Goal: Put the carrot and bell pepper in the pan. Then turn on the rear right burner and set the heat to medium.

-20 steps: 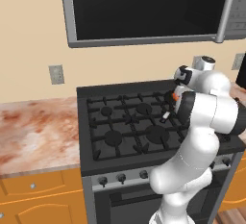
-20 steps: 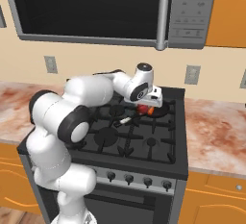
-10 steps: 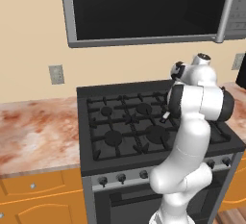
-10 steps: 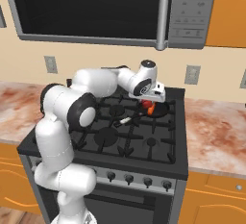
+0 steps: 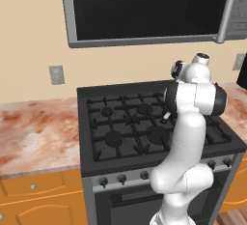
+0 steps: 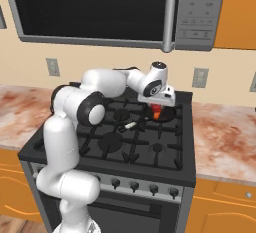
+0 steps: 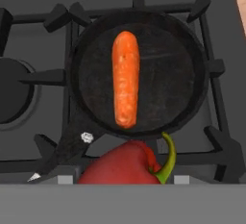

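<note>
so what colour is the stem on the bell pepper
Green, curving up from the red bell pepper; the hand view shows it best.

A: Where's the pan (image 7: 144, 74)?
B: On the stove (image 6: 115, 142), on the grate at its rear right, in front of the back wall. Handle (image 6: 129, 125) runs toward the stove's middle.
A: And in it?
B: The carrot (image 7: 126, 86), lying flat on the pan's floor, near the centre.
A: The pepper (image 7: 127, 165)?
B: In the hand view, up at the gripper (image 6: 159, 108), above the pan's near rim, not in the pan.
A: Surroundings?
B: Microwave (image 5: 149, 7) over the stove; counter (image 5: 34, 132) on both sides; knobs (image 6: 145, 187) along the front.
</note>
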